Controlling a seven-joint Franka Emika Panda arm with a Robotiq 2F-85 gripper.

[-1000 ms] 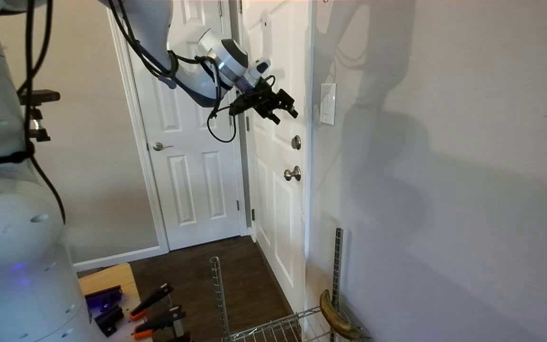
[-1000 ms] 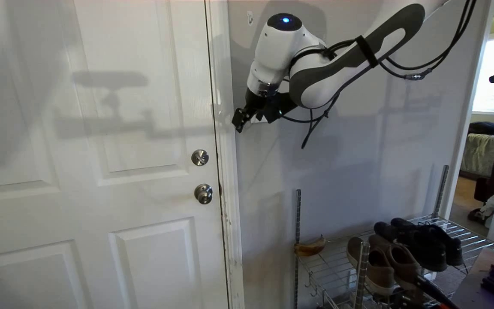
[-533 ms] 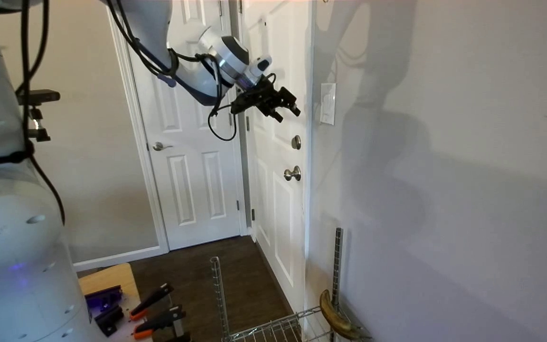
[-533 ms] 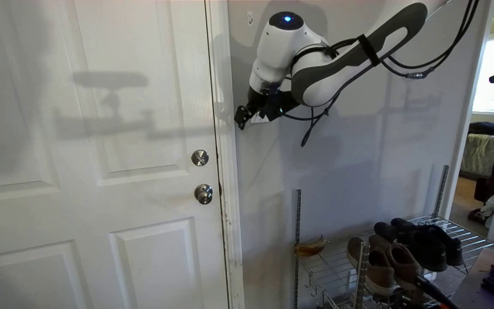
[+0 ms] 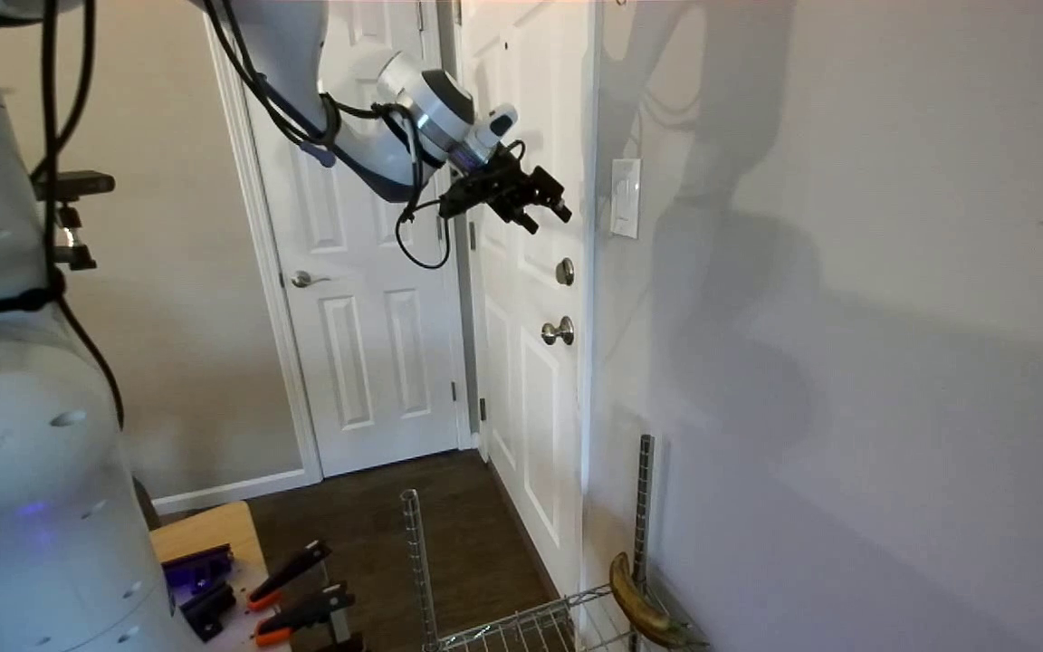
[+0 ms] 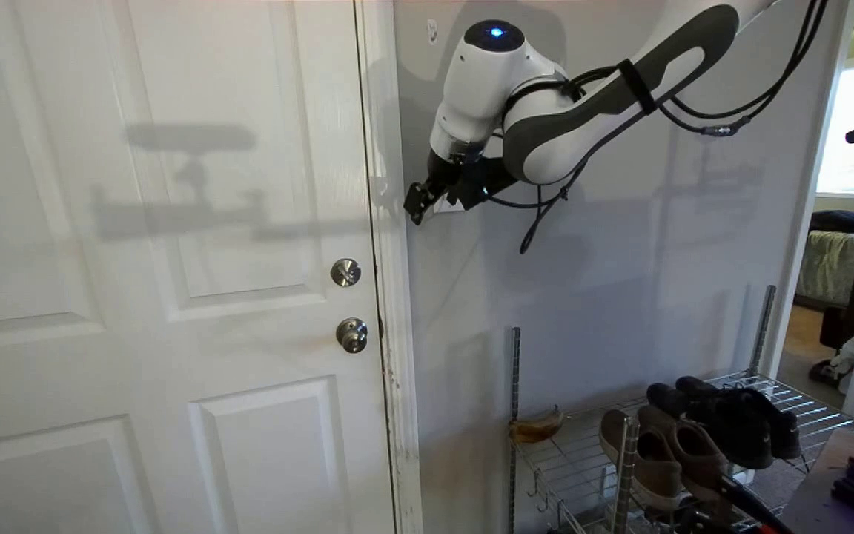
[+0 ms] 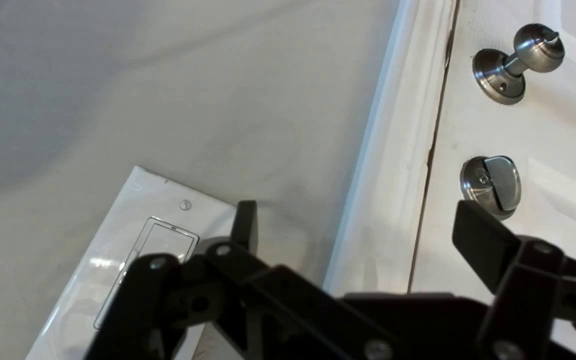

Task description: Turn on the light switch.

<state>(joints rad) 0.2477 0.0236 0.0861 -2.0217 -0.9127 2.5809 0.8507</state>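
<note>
Hovers with a Robotiq gripper [image 7: 363, 227] spread wide and empty, seemingly at the lining-up stage, with the white rocker light switch [image 5: 626, 198] off to one side on the wall [image 5: 893, 235], near the door trim [image 7: 405, 125]. Calls next, most likely, for a sideways shift to bring one fingertip [image 7: 245, 225] over the rocker paddle [image 7: 168, 242], then a firm push, apparently not yet made.
</note>
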